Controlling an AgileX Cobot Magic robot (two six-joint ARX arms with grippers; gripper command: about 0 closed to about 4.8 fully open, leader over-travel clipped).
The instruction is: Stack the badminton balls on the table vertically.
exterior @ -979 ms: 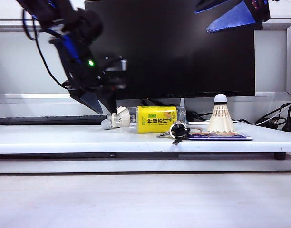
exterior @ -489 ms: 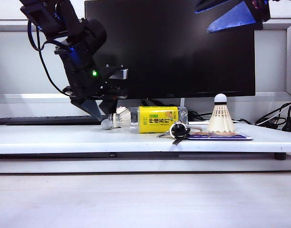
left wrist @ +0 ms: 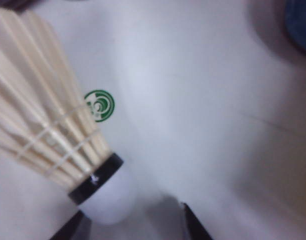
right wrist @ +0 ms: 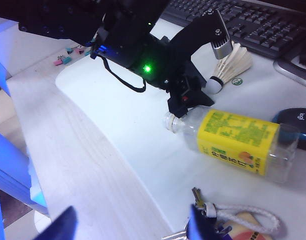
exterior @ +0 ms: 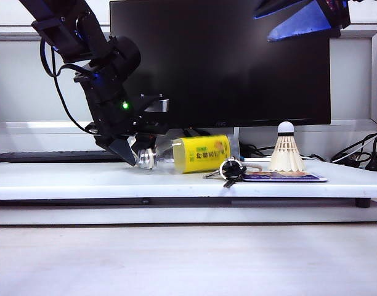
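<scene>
The left pincer (exterior: 134, 154) is down at the counter (exterior: 84, 179), fingers spread around the cork tip of a lying shuttlecock (left wrist: 53, 135), apparently not pinching it, beside the bottle (exterior: 191, 154). The second shuttlecock (exterior: 286, 151) stands upright near the keys (exterior: 230, 169). The right pincer (right wrist: 128, 227) hovers high, spread.
</scene>
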